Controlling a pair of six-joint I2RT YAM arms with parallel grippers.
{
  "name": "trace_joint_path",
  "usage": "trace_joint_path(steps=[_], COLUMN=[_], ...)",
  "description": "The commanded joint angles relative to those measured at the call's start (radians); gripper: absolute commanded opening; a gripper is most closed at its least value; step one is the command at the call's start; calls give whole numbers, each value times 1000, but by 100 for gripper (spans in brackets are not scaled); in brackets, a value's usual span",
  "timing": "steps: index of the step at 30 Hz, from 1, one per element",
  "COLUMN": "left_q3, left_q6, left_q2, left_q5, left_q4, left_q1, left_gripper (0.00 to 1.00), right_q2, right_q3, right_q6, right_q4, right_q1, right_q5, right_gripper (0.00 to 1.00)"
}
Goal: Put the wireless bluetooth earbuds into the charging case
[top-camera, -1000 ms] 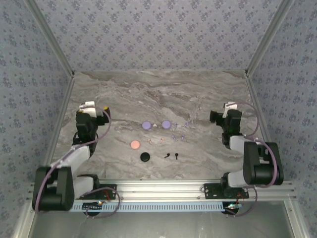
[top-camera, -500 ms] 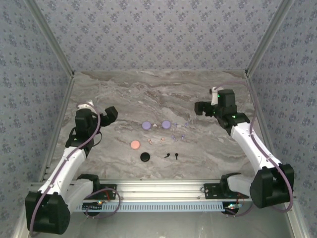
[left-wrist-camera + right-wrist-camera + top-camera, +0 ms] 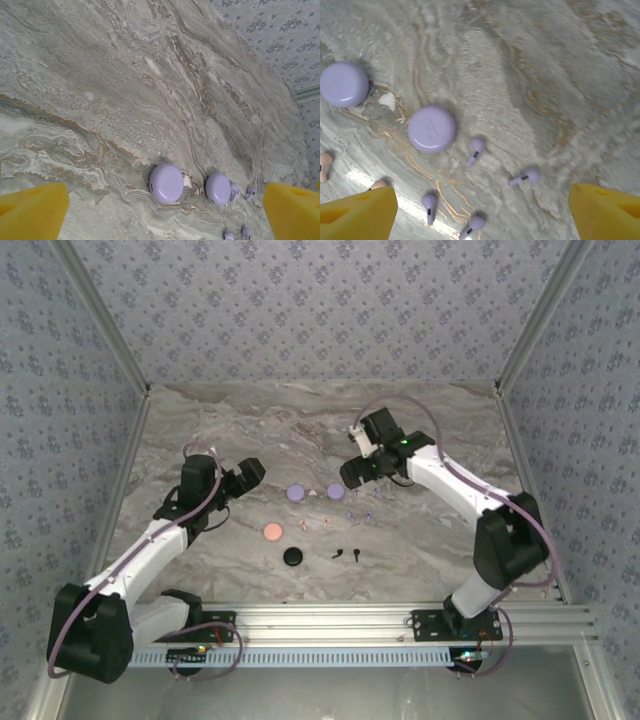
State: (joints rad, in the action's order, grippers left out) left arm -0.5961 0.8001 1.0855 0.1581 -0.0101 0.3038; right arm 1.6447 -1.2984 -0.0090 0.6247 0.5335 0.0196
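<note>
Wireless bluetooth earbuds (image 3: pixel 476 148): all loose on the surface (image 3: pixel 250 430), none in a case. Lilac ones just beside the nearer lilac case (image 3: pixel 431 128), four of them in the right wrist view. Pale pink pair (image 3: pixel 302 525) near the pink case (image 3: pixel 272 532). Black pair (image 3: pixel 356 553) just beside the black case (image 3: pixel 292 557). Second lilac case (image 3: pixel 344 84) further left, apart from the first.

Right arm (image 3: pixel 440 475): swung in from the right edge of the surface within the last second, now reaches over the middle. Right jaws above the nearer lilac case and its earbuds, spread wide, holding nothing, touching nothing. Looks straight down on the lilac cluster between yellow pads (image 3: pixel 357 215).

Left arm (image 3: pixel 160 535): likewise stretched forward and inward out of a folded pose. Left jaws at full spread, empty, stopped short of the second lilac case, facing across the surface toward both lilac cases.

No shift among the cases and earbuds meanwhile.

Meaning for the task, as a judgement: approach done, no insertion begun, first grasp about to start, lilac set the likely target.

Cases: shut, by the look of them. Probably calls for a lid opened ahead of any insertion, perhaps one arm steadying the case. No telling from here how the lids hinge.

Earbuds tiny and rounded, so prone to skid or roll out of a pinch. Needs a low, centred, gentle close.
</note>
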Motion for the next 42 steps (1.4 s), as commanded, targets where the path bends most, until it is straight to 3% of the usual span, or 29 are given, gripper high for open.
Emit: trace_joint_path(steps=[1, 19, 42], left_q3=[-35, -46, -67], left_q6=[28, 32, 26], left_q2=[5, 7, 31], left_q5=[9, -18, -25], left_q4=[-42, -16, 4], left_q1=[9, 14, 14], left_gripper=[99, 99, 99], right_q2=[88, 428, 523], right_q3=[-74, -332, -356], right_q6=[-95, -239, -249], right_q4=[66, 204, 218], right_q1=[31, 113, 122], right_q5=[15, -2, -9], right_gripper=[90, 88, 69])
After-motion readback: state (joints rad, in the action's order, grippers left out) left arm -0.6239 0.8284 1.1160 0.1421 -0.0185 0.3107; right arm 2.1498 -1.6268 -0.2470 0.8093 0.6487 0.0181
